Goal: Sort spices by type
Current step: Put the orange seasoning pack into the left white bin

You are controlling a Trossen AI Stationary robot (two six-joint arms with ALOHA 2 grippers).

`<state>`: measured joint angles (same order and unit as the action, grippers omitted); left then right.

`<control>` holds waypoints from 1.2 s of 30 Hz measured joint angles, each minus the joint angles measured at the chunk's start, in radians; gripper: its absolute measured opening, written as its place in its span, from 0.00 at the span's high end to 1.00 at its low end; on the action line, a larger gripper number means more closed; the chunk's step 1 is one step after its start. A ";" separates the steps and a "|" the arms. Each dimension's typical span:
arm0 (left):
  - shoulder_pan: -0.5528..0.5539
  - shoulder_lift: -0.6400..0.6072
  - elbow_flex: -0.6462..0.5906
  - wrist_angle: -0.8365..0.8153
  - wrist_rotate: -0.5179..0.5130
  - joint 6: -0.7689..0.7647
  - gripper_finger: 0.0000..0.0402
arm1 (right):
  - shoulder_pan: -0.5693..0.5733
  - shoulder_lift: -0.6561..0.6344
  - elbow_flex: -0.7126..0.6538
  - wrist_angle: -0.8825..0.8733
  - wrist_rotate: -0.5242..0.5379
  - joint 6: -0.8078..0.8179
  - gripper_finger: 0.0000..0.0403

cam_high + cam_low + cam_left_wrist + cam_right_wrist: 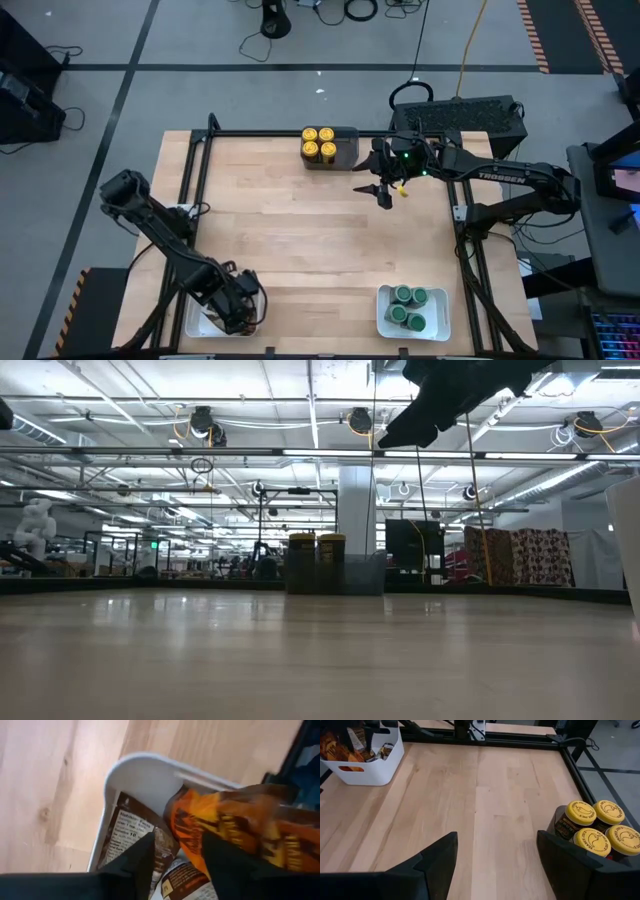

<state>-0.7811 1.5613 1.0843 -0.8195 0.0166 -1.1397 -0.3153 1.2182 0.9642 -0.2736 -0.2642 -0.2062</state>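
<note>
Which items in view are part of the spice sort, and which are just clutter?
Job:
- yellow-lidded jars, in the dark bin
- green-lidded jars, in a white tray
- orange packets, in the other white tray under the left gripper

Clutter:
- cables on the floor
- black case beyond the table edge

Overhead cam looks straight down, far enough to take in my whole table (300, 220) and both arms. Low cam sits at tabletop height, facing level across the wood into the room behind; yellow-lidded jars (316, 563) stand far off in it. My left wrist cam points steeply down, very close, into a white tray (145, 775) of orange packets (235, 827). My right wrist cam sits higher, tilted across the table. It shares the yellow-lidded jars with the overhead and low views, and that white tray with the left wrist view.
</note>
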 joint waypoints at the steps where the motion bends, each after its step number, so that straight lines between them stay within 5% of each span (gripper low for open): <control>1: 0.000 0.010 -0.001 0.000 0.010 0.000 0.56 | 0.000 0.000 0.000 0.000 0.000 0.000 0.37; 11: -0.042 0.108 -0.001 -0.002 0.114 0.083 0.42 | 0.000 0.000 0.001 -0.021 0.000 -0.016 0.37; 32: -0.046 0.262 0.003 0.000 0.096 0.211 0.42 | 0.000 0.000 0.001 -0.045 0.000 -0.024 0.37; 36: -0.045 0.265 0.001 0.001 0.095 0.211 0.50 | 0.000 0.000 0.001 -0.040 0.000 -0.024 0.37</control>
<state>-0.8257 1.8267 1.0858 -0.8180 0.1112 -0.9286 -0.3153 1.2182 0.9653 -0.3132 -0.2646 -0.2298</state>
